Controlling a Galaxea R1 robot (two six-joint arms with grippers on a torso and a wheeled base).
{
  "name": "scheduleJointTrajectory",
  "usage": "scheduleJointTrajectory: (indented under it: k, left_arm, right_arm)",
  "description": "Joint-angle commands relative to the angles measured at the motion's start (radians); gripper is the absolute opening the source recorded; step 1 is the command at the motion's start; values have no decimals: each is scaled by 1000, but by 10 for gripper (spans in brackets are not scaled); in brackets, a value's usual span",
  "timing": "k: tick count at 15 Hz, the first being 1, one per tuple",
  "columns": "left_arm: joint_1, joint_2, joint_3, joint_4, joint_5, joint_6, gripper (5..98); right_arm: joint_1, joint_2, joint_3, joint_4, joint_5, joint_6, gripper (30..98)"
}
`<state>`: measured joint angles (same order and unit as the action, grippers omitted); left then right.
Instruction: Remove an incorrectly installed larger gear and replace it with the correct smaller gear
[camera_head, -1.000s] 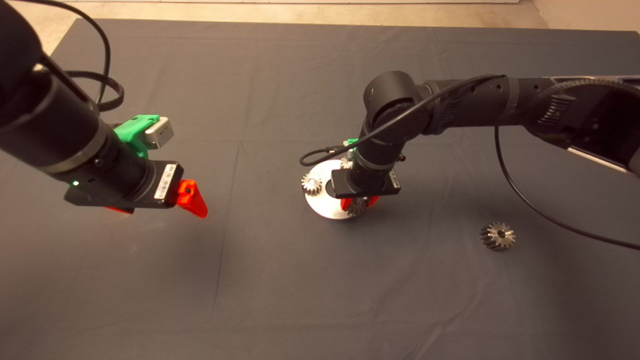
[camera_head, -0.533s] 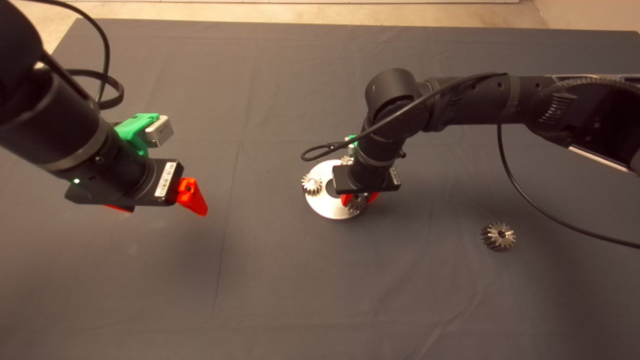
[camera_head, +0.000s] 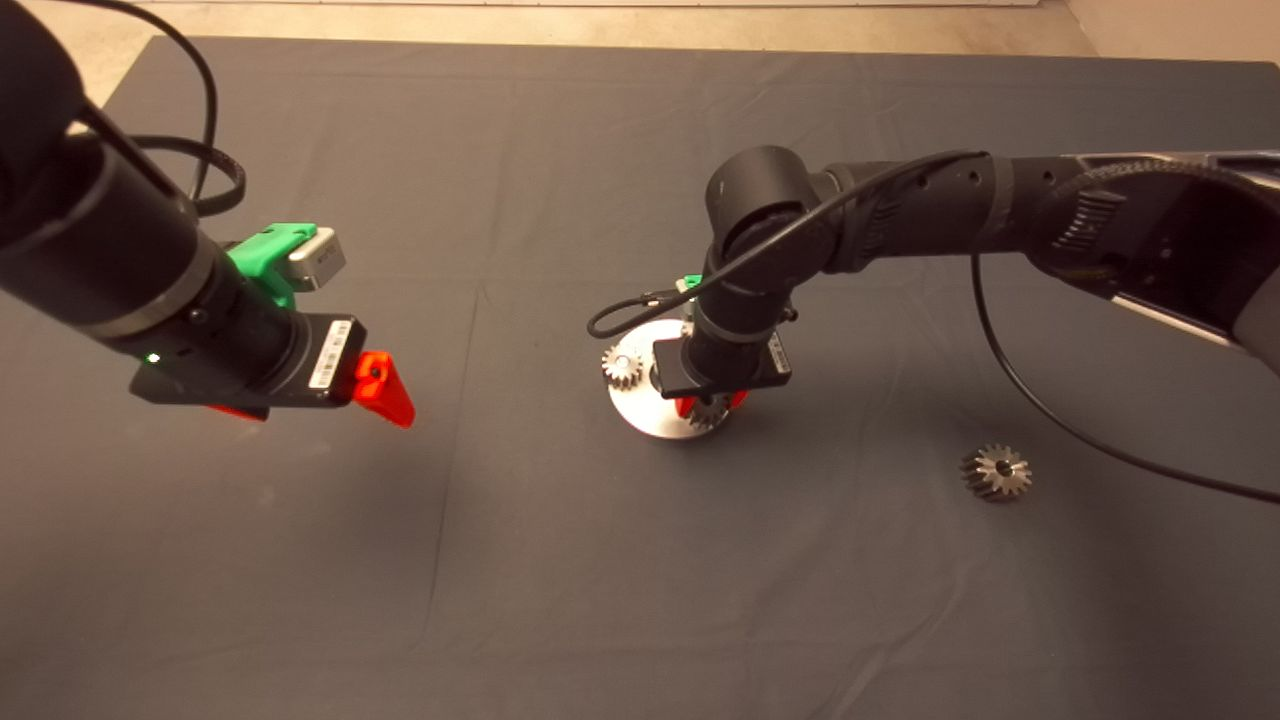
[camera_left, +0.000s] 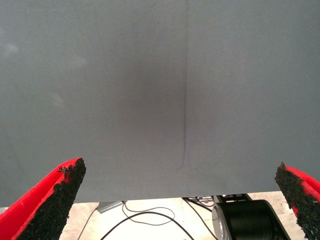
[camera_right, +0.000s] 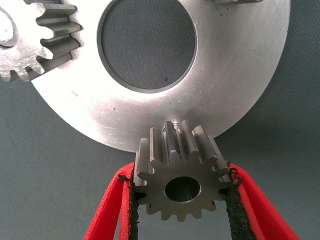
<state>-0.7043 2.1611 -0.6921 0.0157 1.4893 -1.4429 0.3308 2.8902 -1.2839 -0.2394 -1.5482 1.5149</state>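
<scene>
right wrist: smaller gear (camera_right: 181, 187) between fingers (camera_right: 234, 200).

Flat round steel plate with a large centre hole (camera_head: 655, 415) lies near the middle of the dark mat (camera_head: 560, 580), slightly toward the right edge. One small straight-toothed steel gear (camera_head: 622, 367) sits on the plate's left rim. The right gripper (camera_head: 708, 408) stands over the plate's near rim, its pads clamped on the smaller gear (camera_right: 182, 185), a small steel spur gear with a round bore, held just above that rim. The larger gear (camera_head: 996, 472), dark steel with slanted teeth, lies on the mat well apart from the plate, toward the right edge and nearer the front. The left gripper (camera_left: 180, 200) hangs over the mat's left side, fingers spread, well apart from the plate.
</scene>
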Motion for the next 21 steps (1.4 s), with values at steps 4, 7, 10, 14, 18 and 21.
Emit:
scheduleJointTrajectory:
  k: [4, 7, 10, 14, 18, 21]
  left_arm:
    - [-13, 1, -10, 10, 3, 12, 979]
    - [-13, 0, -10, 10, 3, 13, 979]
    - [-14, -3, -9, 10, 5, 25, 979]
    - [-13, -5, -9, 10, 5, 27, 979]
    - [-12, -3, -12, 10, 5, 27, 979]
    - [-13, -2, -19, 10, 5, 29, 979]
  right_arm:
    - [18, 21, 0, -38, 7, 7, 352]
    - [17, 24, -1, -38, 5, 7, 355]
    - [16, 22, 0, -38, 7, 7, 365]
    - [16, 24, -7, -38, 7, 7, 370]
    - [19, 26, -6, -38, 7, 7, 396]
    - [19, 30, -10, -38, 7, 5, 414]
